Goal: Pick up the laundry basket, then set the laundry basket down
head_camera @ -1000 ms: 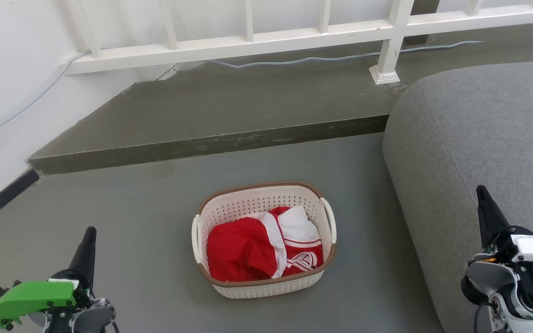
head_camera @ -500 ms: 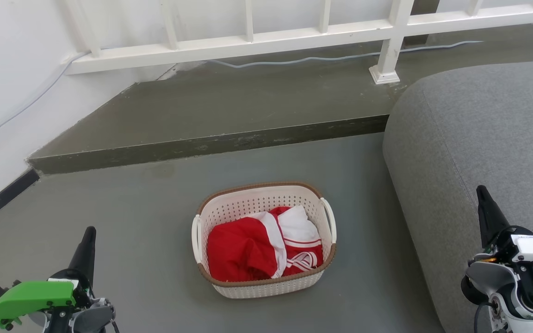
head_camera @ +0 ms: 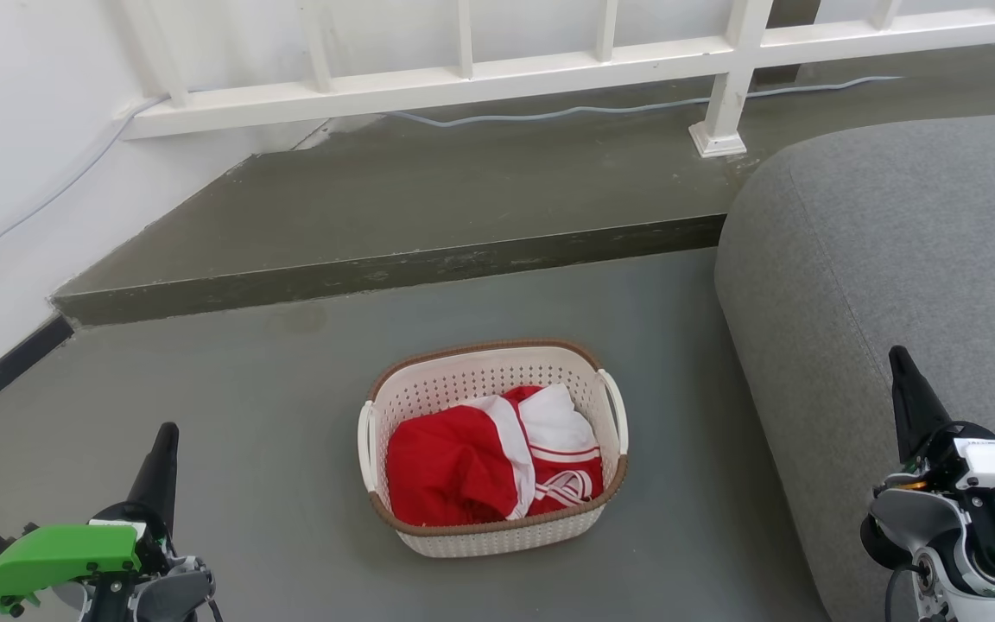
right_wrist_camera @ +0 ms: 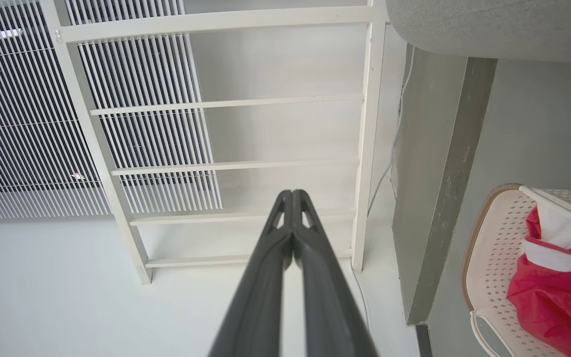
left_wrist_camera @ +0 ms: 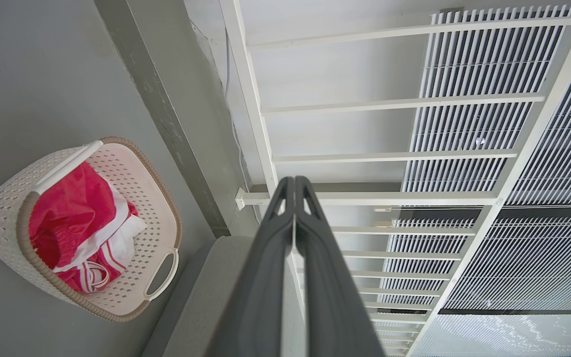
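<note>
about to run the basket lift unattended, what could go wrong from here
1. The left gripper and right gripper are both shut and apart from the basket. They must open before reaching its thin side handles, which look easy to miss.
2. The sofa sits close on the basket's right, so the right gripper could brush it on the way in.
3. An uneven lift might tip the loose clothes out.

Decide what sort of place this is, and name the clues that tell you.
Probably an indoor room, perhaps a home or a mock-up of one: a grey sofa, a laundry basket of red-and-white clothing on the floor, and a white railing along a raised step.
</note>
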Tool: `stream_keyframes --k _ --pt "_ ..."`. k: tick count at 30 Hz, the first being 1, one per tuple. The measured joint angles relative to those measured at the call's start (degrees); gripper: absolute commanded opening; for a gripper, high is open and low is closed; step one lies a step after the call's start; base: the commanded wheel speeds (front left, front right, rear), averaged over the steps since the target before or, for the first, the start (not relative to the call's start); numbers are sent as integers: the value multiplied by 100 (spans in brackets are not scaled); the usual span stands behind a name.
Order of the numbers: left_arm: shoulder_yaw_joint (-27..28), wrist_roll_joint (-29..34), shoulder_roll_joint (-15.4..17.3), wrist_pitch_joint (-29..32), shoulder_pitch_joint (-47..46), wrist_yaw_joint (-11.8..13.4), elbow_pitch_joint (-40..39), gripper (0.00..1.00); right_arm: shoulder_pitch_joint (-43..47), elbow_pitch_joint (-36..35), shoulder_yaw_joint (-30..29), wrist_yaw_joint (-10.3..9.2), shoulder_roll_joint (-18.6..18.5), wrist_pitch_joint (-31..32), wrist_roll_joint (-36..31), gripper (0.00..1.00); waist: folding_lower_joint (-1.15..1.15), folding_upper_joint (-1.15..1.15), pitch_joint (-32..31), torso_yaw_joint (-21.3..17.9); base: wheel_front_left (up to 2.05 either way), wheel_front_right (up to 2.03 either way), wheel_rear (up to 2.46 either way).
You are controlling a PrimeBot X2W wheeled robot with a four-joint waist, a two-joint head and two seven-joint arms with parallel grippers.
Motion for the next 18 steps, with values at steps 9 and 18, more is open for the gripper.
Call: stream_keyframes --k 9,18 --pt "4 0 -3 0 0 0 -4 0 0 -1 -2 0 1 0 0 0 0 0 0 0 0 0 0" --pt "9 1 -8 0 -1 0 -7 0 0 -2 -5 0 3 1 0 0 0 0 1 0 0 0 0"
